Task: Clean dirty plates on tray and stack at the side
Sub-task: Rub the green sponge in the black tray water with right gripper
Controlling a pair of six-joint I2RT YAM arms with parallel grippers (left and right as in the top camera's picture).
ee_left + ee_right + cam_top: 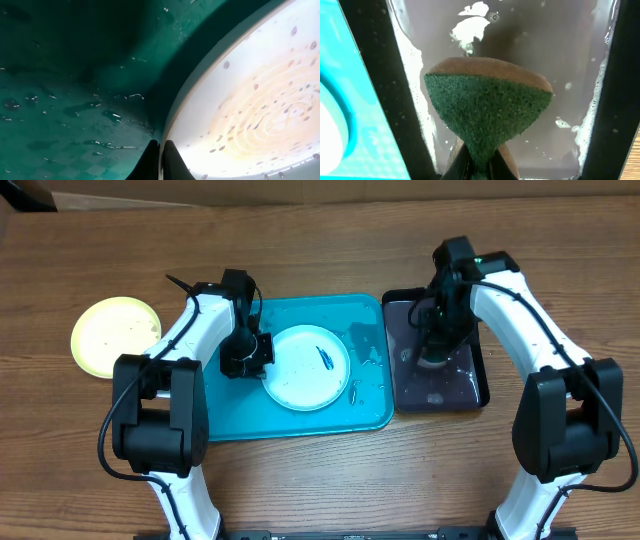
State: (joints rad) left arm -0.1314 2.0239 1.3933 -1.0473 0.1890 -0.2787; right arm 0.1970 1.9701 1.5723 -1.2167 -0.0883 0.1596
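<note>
A white plate [308,367] with a dark-blue smear [326,357] lies on the teal tray [300,425]. My left gripper [248,355] is at the plate's left rim. In the left wrist view the left gripper [161,155] is shut on the rim of the white plate [250,100], which is speckled with droplets, one finger on either side of it. A pale yellow plate [115,335] rests on the table to the left of the tray. My right gripper [479,160] is shut on a green-faced sponge [487,110] held low over the black tray [470,395].
The black tray [375,75] holds greyish soapy water with foam along its walls and stands right against the teal tray's [350,100] right side. Water drops lie on the teal tray floor [60,100]. Bare wooden table surrounds both trays.
</note>
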